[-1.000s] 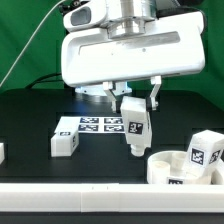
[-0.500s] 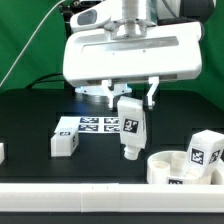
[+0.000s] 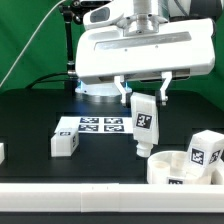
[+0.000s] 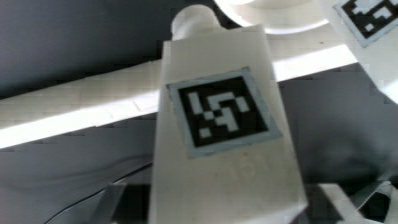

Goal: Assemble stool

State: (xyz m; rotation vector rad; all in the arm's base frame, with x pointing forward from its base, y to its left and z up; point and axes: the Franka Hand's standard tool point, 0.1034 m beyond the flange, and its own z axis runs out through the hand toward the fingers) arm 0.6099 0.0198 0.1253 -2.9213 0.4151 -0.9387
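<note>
My gripper (image 3: 143, 98) is shut on a white block leg (image 3: 144, 124) with a black-and-white tag and holds it upright, a little tilted, above the table. Its lower tip hangs just above the exterior view's left rim of the round ring-shaped seat (image 3: 172, 169). In the wrist view the leg (image 4: 217, 110) fills the middle, with its peg end left of the seat rim (image 4: 267, 12). A second leg (image 3: 204, 150) sits in the seat at the exterior view's right. A third leg (image 3: 65, 140) lies at the left. A piece of another leg (image 3: 2, 152) shows at the left edge.
The marker board (image 3: 100, 124) lies flat behind the held leg. The long white border rail (image 3: 70, 196) runs along the front and shows in the wrist view (image 4: 89, 100). A green wall stands behind the black table.
The arm has moved toward the exterior view's right and slightly up with the leg in it. The leg is now nearer the seat. The other parts have not moved.
</note>
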